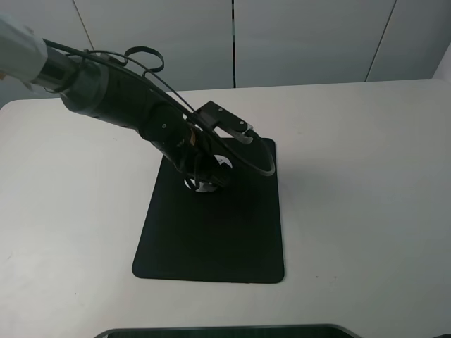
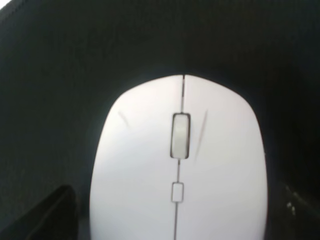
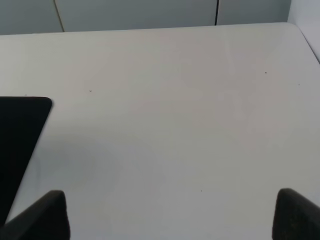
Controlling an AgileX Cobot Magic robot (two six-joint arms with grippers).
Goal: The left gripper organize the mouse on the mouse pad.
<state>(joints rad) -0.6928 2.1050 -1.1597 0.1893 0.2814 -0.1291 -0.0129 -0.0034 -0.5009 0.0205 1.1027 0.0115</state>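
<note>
Left end effector (image 1: pixel 204 179) low over mouse (image 2: pixel 177 165) on mouse pad (image 1: pixel 211 239); fingers flank mouse, long axis along reach; grip uncertain. Right end effector (image 3: pixel 167 215) open, far.

White tabletop (image 1: pixel 352 176), pale grey wall panels (image 1: pixel 303 39) behind, soft even light

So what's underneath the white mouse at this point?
The black mouse pad shows on every visible side of the mouse, so it sits on the pad. From above, the left claw covers most of it.
</note>
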